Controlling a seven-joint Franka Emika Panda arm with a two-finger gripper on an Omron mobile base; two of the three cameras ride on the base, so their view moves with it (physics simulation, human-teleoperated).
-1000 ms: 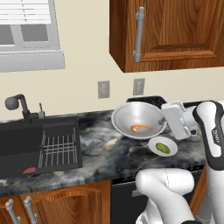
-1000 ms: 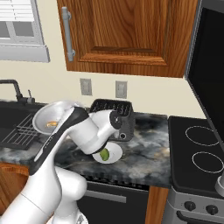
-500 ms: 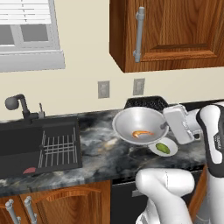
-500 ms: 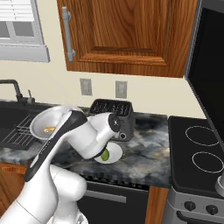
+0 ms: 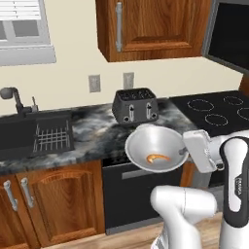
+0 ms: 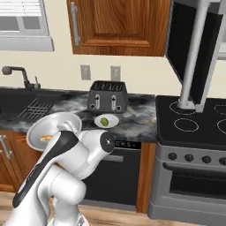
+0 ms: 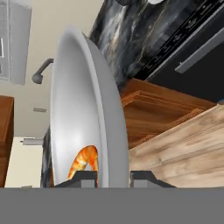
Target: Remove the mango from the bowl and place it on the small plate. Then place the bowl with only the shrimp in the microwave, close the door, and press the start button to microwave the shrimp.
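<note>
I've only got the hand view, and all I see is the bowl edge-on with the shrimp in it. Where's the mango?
Observer: The mango lies on the small plate on the counter, just in front of the toaster.
Operator: Is the bowl resting on anything?
Observer: No. The bowl is in the air out in front of the counter edge, with the gripper shut on its rim and the shrimp inside.
Operator: Is the microwave door open?
Observer: Yes, the door stands swung open above the stove.
</note>
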